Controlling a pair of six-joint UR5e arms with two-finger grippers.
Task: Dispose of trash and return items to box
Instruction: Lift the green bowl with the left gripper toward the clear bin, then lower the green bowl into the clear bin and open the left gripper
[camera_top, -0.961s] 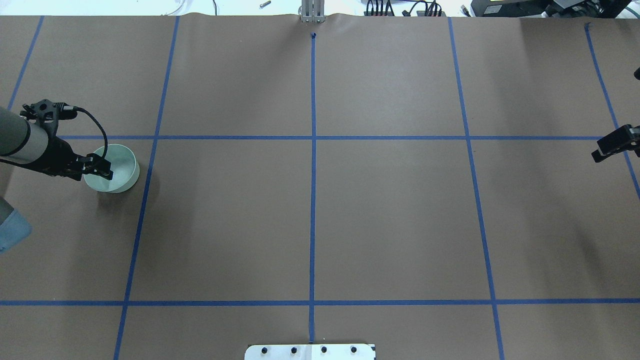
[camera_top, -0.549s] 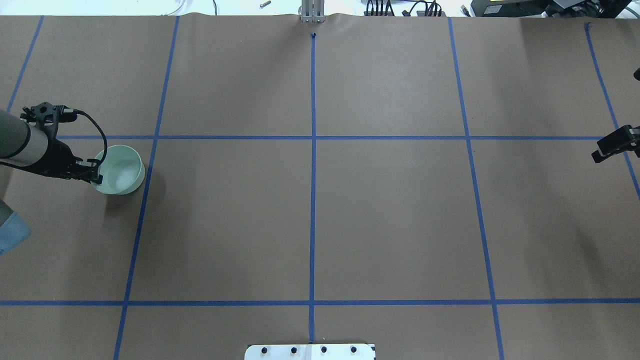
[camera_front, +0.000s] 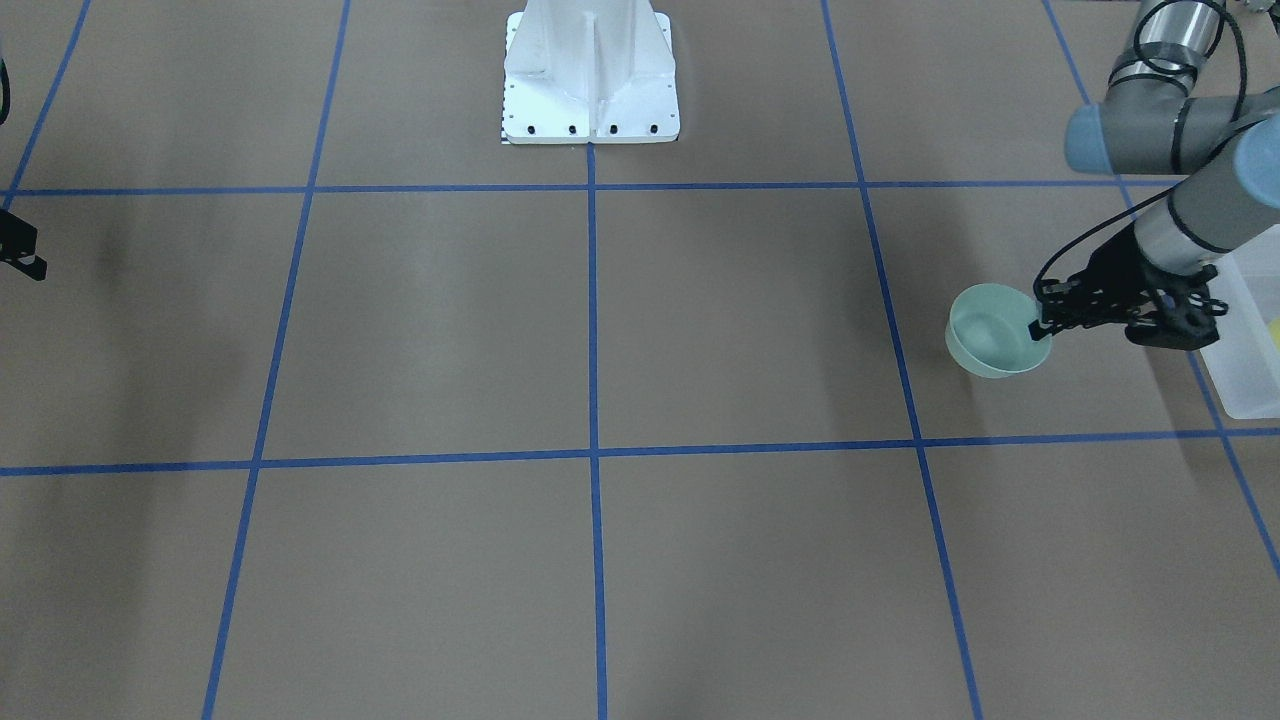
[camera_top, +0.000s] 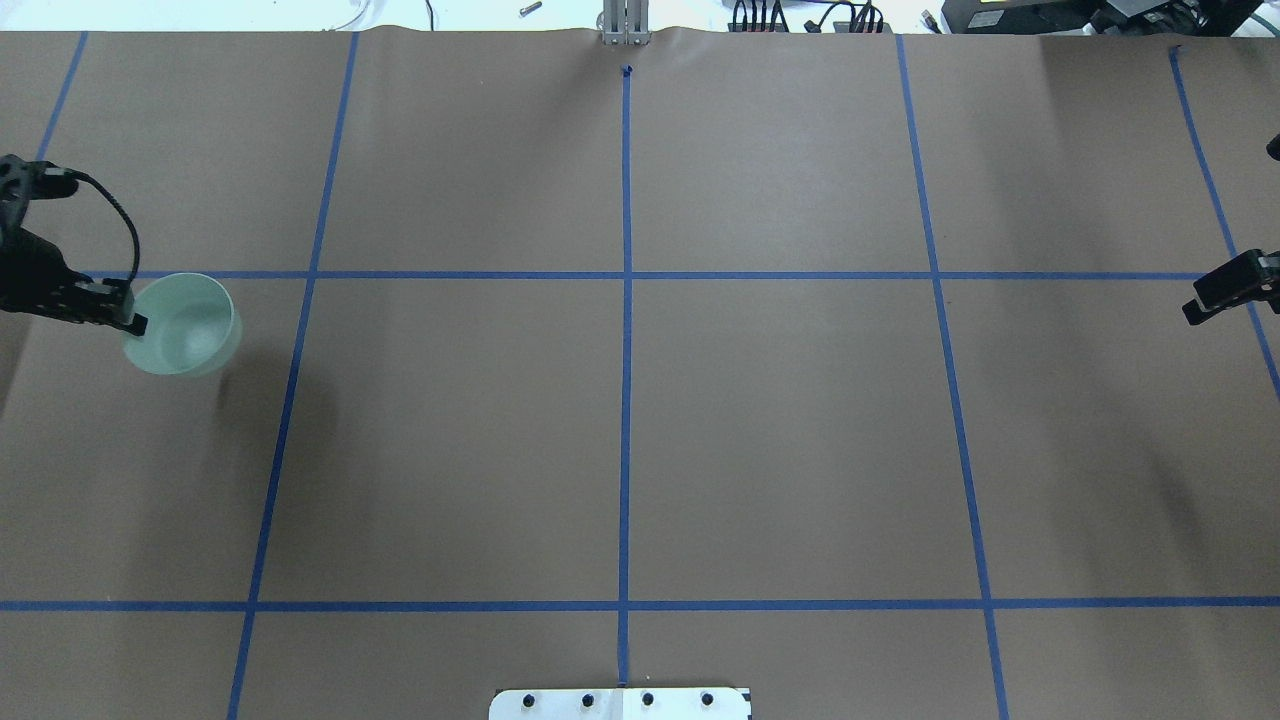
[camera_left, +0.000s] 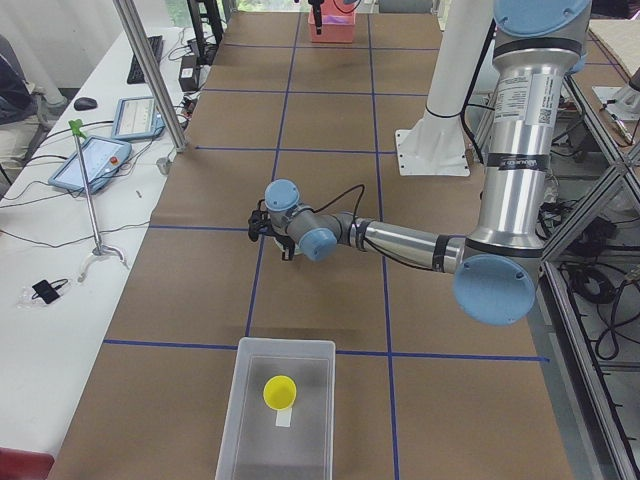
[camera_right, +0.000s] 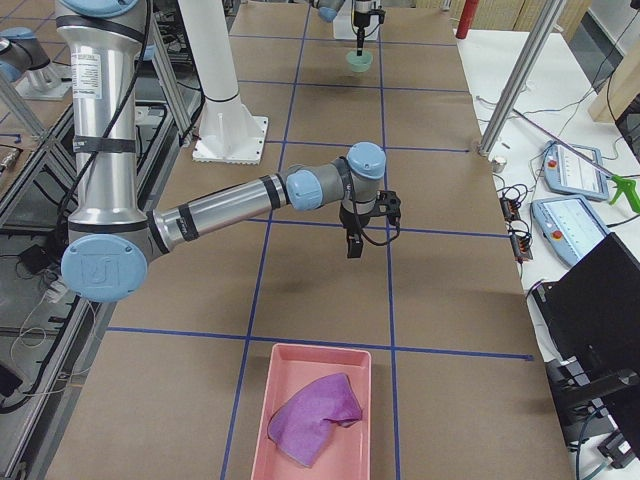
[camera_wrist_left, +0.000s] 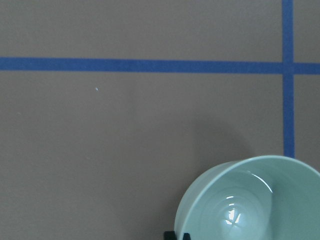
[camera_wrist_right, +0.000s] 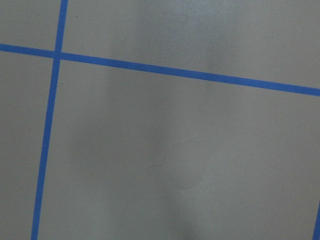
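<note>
My left fingers pinch the rim of the mint-green bowl, holding it off the table near the frosted box; next, I judge, carry it over the wall and release.

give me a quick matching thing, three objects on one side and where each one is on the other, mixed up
Things:
1. mint-green bowl
2. yellow cup
3. purple cloth

Places:
A. lying in the pink tray
B. held by its rim in the left gripper
C. standing inside the translucent bin

Pairs: 1-B, 2-C, 3-A
</note>
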